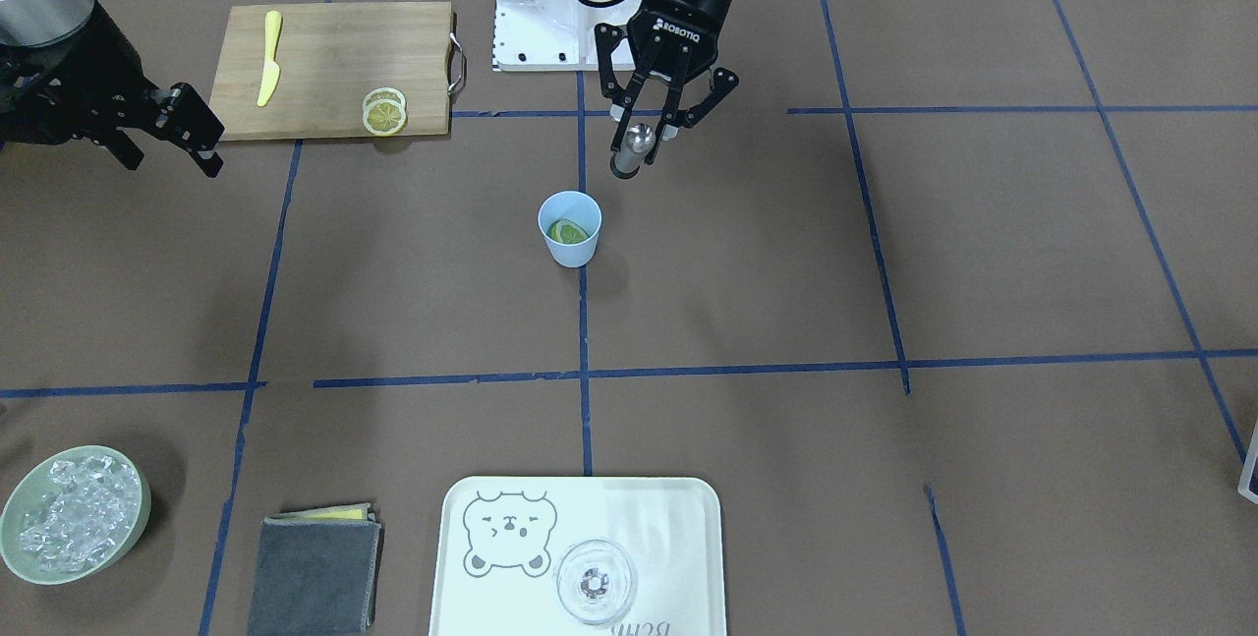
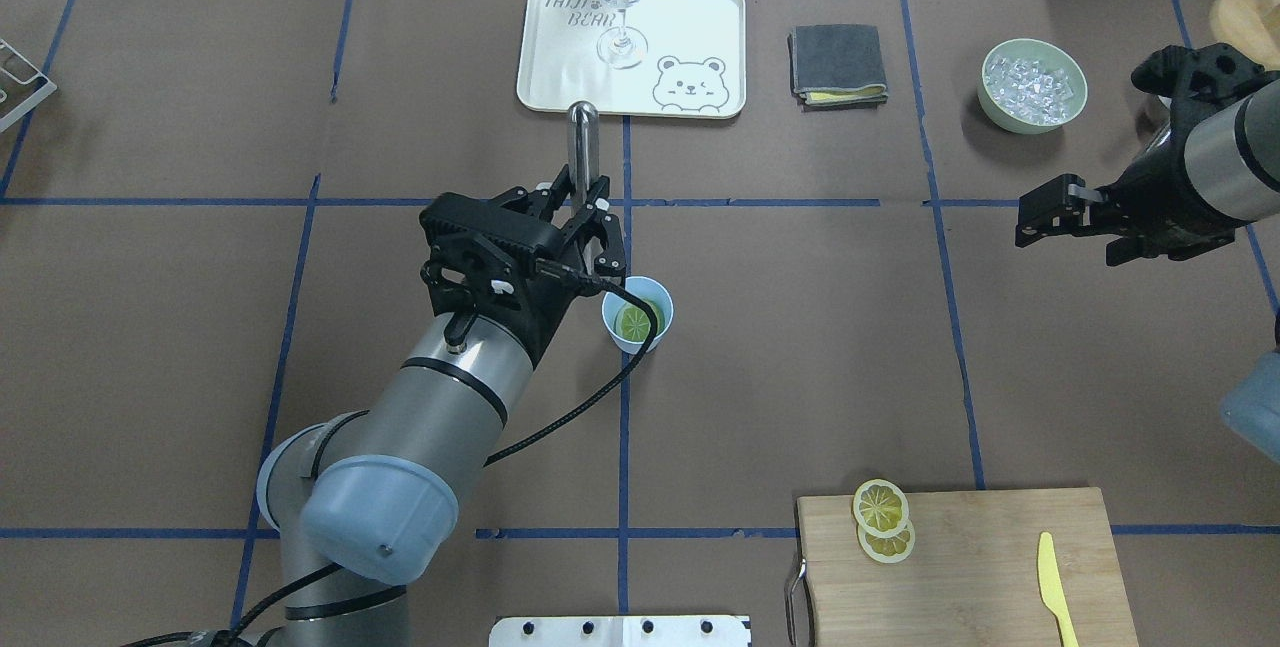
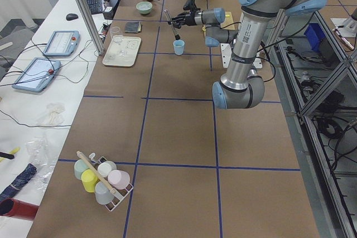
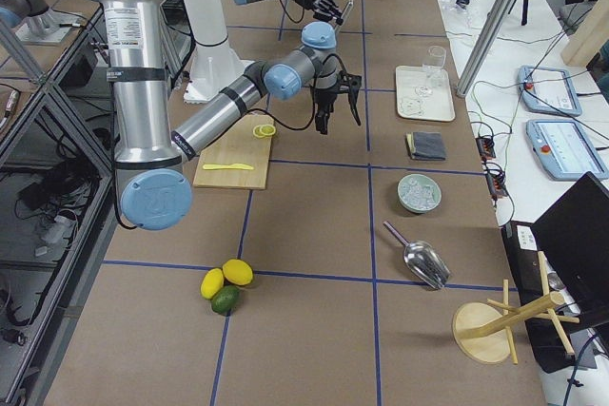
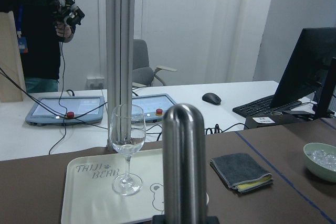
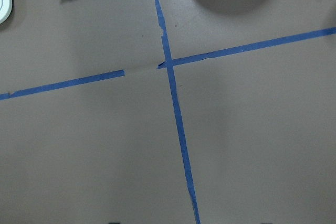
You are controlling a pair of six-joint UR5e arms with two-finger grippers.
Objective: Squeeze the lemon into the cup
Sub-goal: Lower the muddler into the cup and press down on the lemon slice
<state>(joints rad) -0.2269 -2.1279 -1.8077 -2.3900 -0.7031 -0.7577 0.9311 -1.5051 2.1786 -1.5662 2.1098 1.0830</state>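
Note:
The light-blue cup (image 1: 570, 245) stands upright mid-table, with one lemon slice (image 1: 567, 231) lying inside it; both also show in the overhead view, the cup (image 2: 655, 295) and the slice (image 2: 634, 322). Two more lemon slices (image 1: 383, 112) lie stacked on the wooden cutting board (image 1: 324, 36). My left gripper (image 1: 644, 130) is shut on a steel rod (image 1: 634, 149) and holds it in the air, just beside and behind the cup, the rod's rounded end (image 5: 184, 161) pointing toward the tray. My right gripper (image 1: 172, 149) is open and empty, hovering beside the board.
A yellow plastic knife (image 1: 269, 61) lies on the board. A pale green bowl of ice (image 1: 69, 513), a folded grey cloth (image 1: 314, 572) and a white bear tray (image 1: 678, 518) with a clear glass (image 1: 595, 582) line the far edge from the robot.

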